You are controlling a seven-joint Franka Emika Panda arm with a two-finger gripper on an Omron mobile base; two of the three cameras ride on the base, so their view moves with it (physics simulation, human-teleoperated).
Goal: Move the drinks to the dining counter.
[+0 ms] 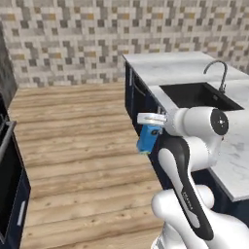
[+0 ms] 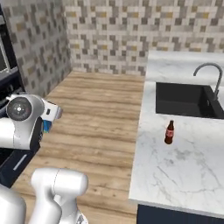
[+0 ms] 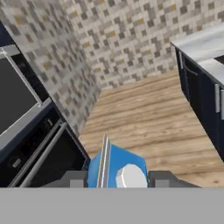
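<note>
even, bright render, soft blur

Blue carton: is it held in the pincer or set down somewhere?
Held. The blue carton sits between the pincer fingers, hanging above the wood floor.
</note>
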